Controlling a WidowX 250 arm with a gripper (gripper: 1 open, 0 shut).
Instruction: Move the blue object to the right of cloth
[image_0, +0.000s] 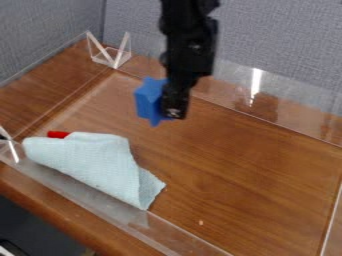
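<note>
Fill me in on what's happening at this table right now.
A single robot arm has its gripper shut on the blue object and holds it in the air above the wooden table. The cloth lies rumpled near the front left edge, with a small red piece beside its far left corner. The block sits above and behind the cloth, not yet set down to its right.

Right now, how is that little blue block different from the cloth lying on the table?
The blue block is small, chunky and bright blue; the cloth is far larger, soft, rumpled and pale aqua. The block is held up off the table in the gripper; the cloth lies bunched up on the wood near the front edge. Both are bluish.
</note>
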